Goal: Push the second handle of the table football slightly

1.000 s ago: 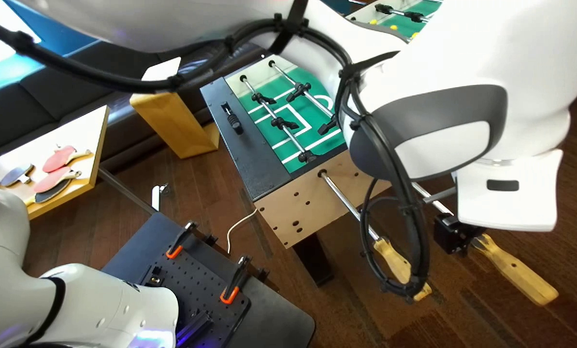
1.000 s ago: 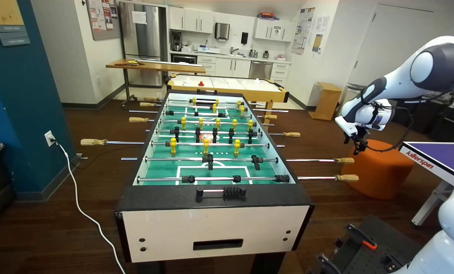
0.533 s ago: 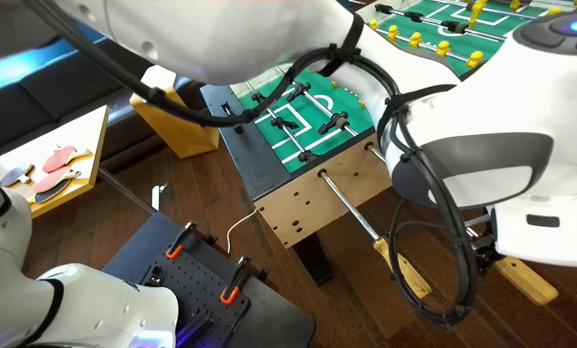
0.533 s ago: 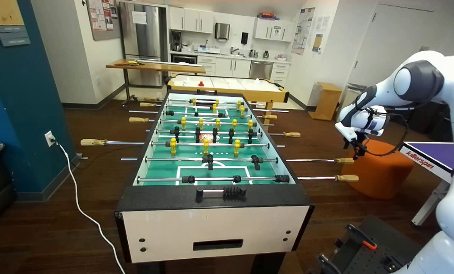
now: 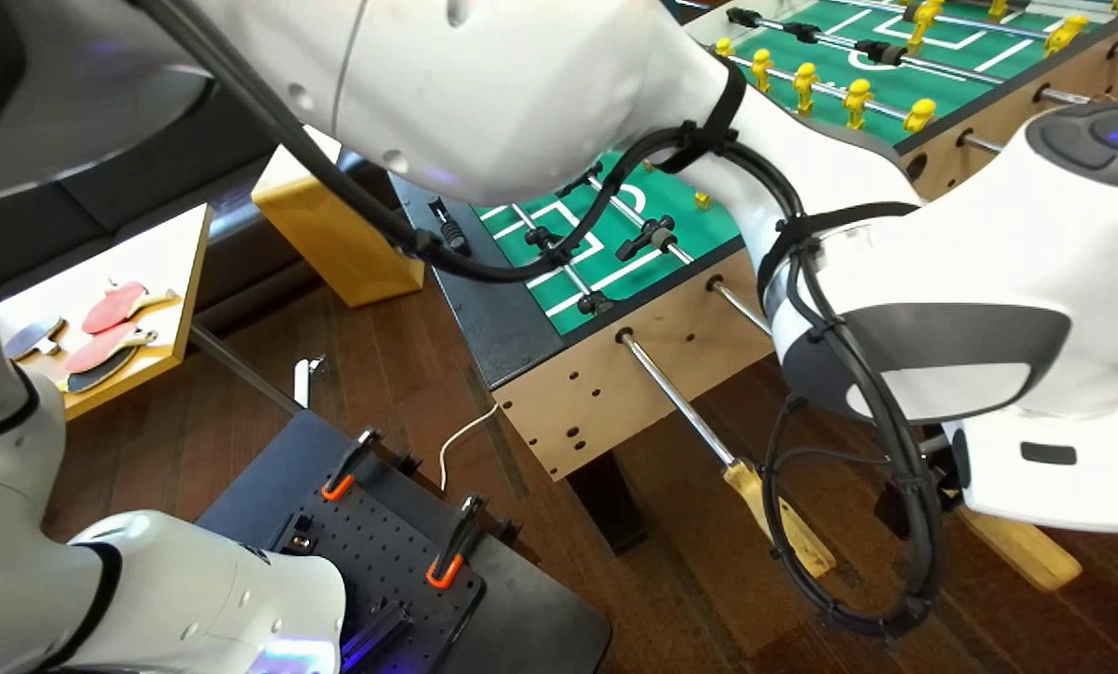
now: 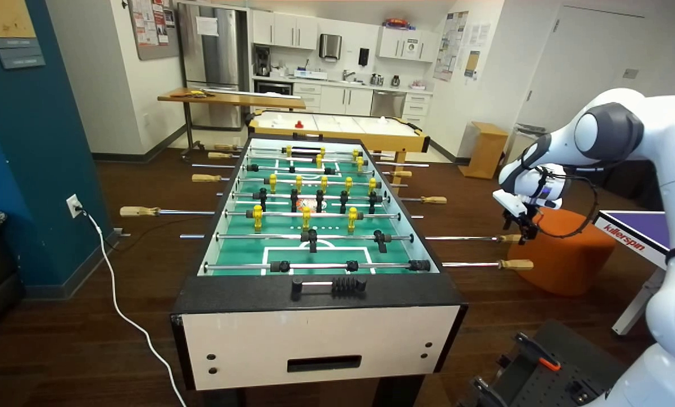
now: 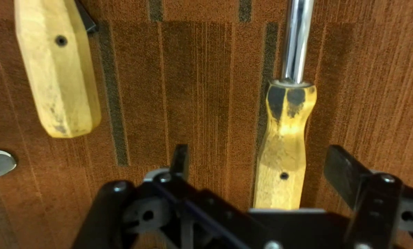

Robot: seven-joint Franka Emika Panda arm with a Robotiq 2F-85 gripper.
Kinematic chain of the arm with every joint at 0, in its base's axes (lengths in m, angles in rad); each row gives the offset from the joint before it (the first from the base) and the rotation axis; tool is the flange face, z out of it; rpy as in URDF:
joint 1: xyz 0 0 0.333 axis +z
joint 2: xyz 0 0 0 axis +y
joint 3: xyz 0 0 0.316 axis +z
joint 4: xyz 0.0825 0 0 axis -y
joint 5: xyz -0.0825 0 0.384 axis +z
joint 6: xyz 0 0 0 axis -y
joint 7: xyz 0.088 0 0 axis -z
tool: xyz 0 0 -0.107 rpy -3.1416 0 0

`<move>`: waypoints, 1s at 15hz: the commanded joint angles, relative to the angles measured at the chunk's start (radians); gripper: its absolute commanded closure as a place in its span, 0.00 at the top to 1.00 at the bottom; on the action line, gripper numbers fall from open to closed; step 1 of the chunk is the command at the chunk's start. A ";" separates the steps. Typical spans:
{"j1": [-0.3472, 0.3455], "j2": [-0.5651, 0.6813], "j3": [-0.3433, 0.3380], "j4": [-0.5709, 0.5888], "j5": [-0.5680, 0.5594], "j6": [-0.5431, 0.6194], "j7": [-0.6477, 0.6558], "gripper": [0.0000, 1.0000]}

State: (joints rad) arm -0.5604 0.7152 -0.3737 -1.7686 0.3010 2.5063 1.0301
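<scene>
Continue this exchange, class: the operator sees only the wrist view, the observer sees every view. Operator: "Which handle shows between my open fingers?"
Observer: The second handle along that side of the table football, counting from the near end in an exterior view.
Operator: What sits on its rod?
Observer: Two black players, seen in an exterior view.
Operator: And past the handle's free end?
Observer: An orange pouf in an exterior view; I can't judge the gap.
</scene>
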 commanded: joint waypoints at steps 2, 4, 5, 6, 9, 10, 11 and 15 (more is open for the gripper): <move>-0.014 0.045 0.008 0.067 0.028 -0.058 -0.028 1.00; -0.015 0.060 0.007 0.085 0.027 -0.067 -0.023 1.00; -0.016 0.068 0.007 0.092 0.027 -0.069 -0.022 1.00; -0.016 0.074 0.006 0.099 0.027 -0.069 -0.020 1.00; -0.016 0.092 0.006 0.112 0.024 -0.060 -0.022 1.00; -0.016 0.097 0.006 0.116 0.024 -0.060 -0.022 1.00; -0.015 0.103 0.005 0.118 0.023 -0.055 -0.022 1.00; -0.019 0.116 0.008 0.128 0.025 -0.052 -0.027 0.74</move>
State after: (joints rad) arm -0.5666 0.8150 -0.3731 -1.6776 0.3018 2.4816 1.0270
